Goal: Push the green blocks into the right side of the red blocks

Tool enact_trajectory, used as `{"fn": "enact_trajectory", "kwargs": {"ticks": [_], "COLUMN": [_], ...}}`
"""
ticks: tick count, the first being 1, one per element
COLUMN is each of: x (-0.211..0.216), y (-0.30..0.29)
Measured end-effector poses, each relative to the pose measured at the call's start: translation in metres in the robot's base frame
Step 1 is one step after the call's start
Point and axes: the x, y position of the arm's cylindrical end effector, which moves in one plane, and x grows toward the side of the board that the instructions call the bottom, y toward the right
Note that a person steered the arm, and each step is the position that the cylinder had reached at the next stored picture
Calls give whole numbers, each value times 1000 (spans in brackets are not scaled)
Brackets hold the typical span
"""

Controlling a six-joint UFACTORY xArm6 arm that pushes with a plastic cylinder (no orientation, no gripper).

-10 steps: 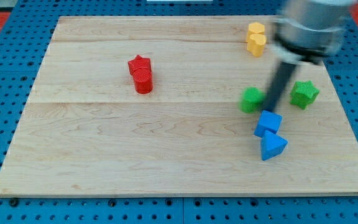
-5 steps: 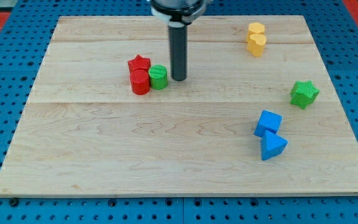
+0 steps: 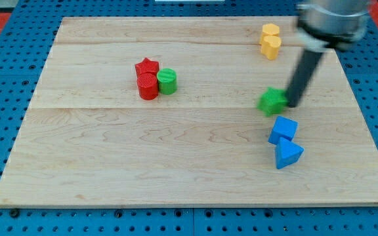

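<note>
Two red blocks, a star [image 3: 147, 66] and a cylinder [image 3: 147, 86], sit together left of the board's middle. A green cylinder [image 3: 167, 81] rests against their right side. A green star [image 3: 273, 101] lies at the view's right, above the blue blocks. My tip [image 3: 293, 103] is at the green star's right edge, touching it or very close. The rod slants up to the view's top right.
Two yellow blocks [image 3: 270, 40] stand stacked near the view's top right. A blue cube [image 3: 283, 130] and a blue triangle [image 3: 288, 155] lie just below the green star. The wooden board [image 3: 110, 164] sits on a blue pegboard.
My tip left the green cylinder beside the red blocks and crossed to the right. The green star has slid left from the board's right edge to above the blue cube.
</note>
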Motion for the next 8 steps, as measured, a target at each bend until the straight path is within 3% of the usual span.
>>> {"fn": "enact_trajectory", "kwargs": {"ticks": [1,2,3,4,5,8], "x": [0,14,36,32,1,-13], "y": [-106,-69,-103,-147,-153,-158]}}
